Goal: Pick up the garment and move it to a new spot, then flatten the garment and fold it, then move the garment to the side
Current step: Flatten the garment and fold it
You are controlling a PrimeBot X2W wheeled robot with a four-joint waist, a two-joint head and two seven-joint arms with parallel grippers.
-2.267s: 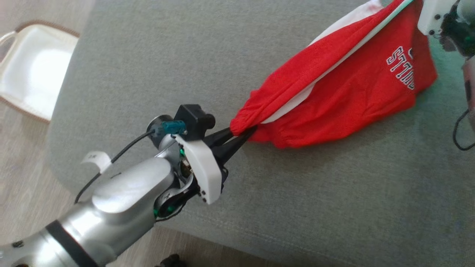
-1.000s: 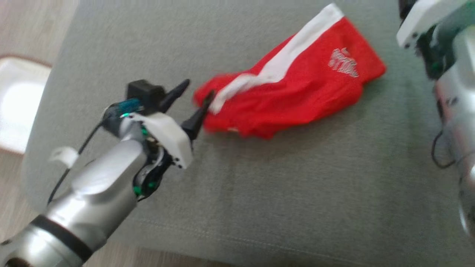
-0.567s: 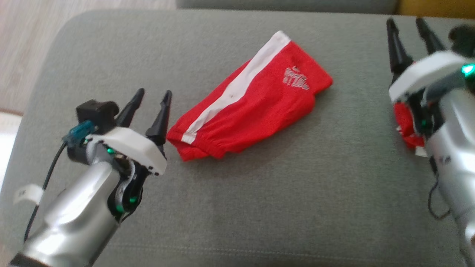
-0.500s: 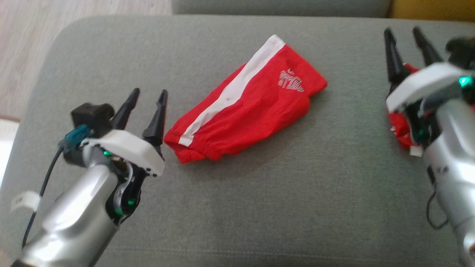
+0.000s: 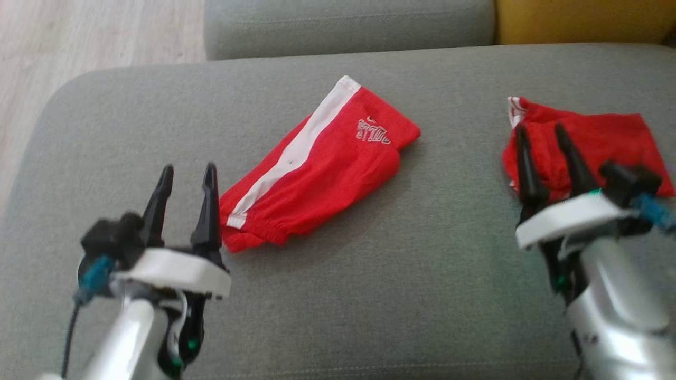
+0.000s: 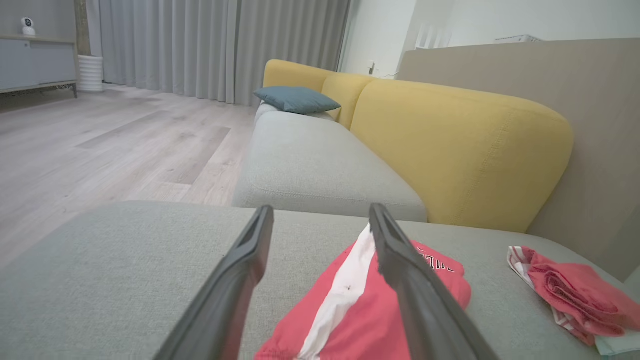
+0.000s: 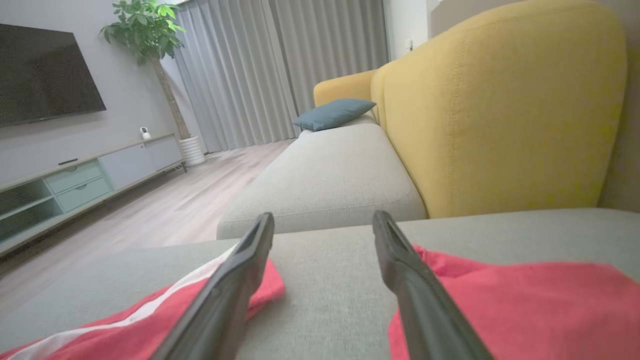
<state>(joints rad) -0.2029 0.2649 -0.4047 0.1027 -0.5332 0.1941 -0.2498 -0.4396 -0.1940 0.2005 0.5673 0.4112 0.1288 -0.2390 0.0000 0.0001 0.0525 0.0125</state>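
Observation:
The garment [image 5: 317,169], red shorts with a white side stripe and white lettering, lies folded in a slanting strip on the grey sofa seat [image 5: 369,295]; it also shows in the left wrist view [image 6: 360,310] and the right wrist view [image 7: 150,320]. My left gripper [image 5: 187,174] stands open just left of its near end, holding nothing, its fingers apart [image 6: 320,215]. My right gripper [image 5: 538,134] is open too, hovering over the front edge of a second red garment [image 5: 591,140], with empty space between its fingers [image 7: 322,220].
The second red garment [image 6: 575,295] sits folded at the seat's right. Yellow back cushions [image 7: 500,100] rise behind the seat, with another grey seat [image 6: 310,165] and a blue pillow [image 6: 295,99] beyond. Wooden floor [image 5: 79,42] lies to the left.
My left gripper let go of the red shorts, which dropped flat onto the seat, and both arms rose. The camera tilted up, bringing the second red garment into view.

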